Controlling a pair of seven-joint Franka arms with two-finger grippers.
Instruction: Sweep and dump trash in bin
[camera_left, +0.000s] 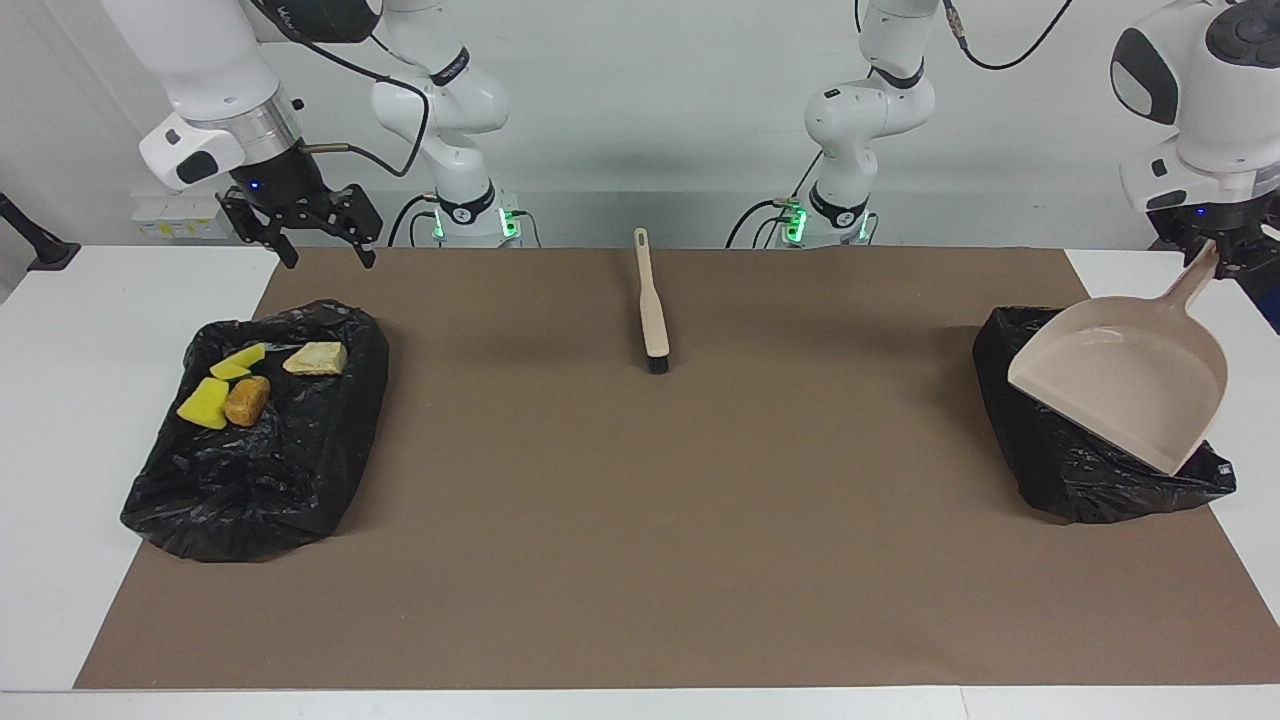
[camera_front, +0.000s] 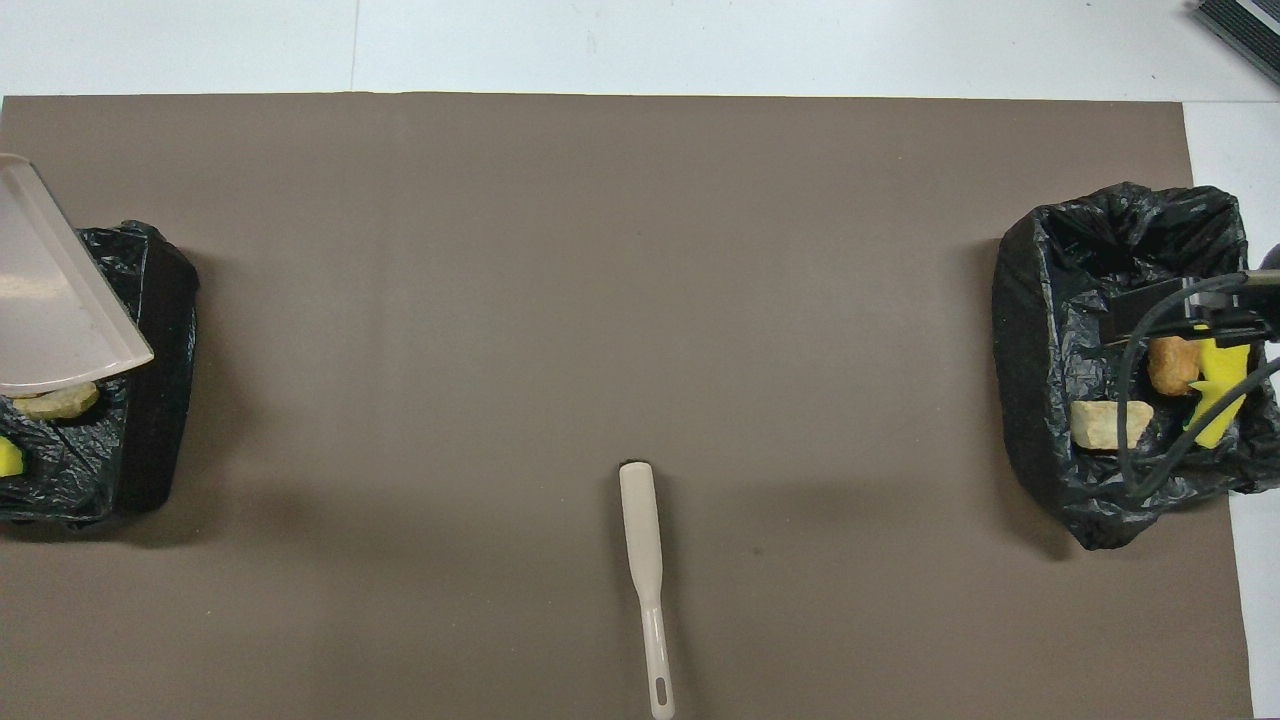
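The beige dustpan (camera_left: 1125, 385) hangs tilted over the black-lined bin (camera_left: 1050, 470) at the left arm's end of the table, lip down at the liner. My left gripper (camera_left: 1215, 255) is shut on its handle. Under the pan's lip (camera_front: 45, 300) a tan lump (camera_front: 60, 402) and a yellow bit (camera_front: 8, 458) of trash lie in that bin (camera_front: 160, 330). A second black-lined bin (camera_left: 250, 480) at the right arm's end holds yellow sponge chunks (camera_left: 205, 402), a brown lump (camera_left: 246, 400) and a tan lump (camera_left: 316, 357). My right gripper (camera_left: 328, 258) hangs open and empty above that bin.
The beige brush (camera_left: 652, 310) lies on the brown mat (camera_left: 640, 520) midway between the bins, close to the robots' edge, bristles pointing away from them. White table shows around the mat.
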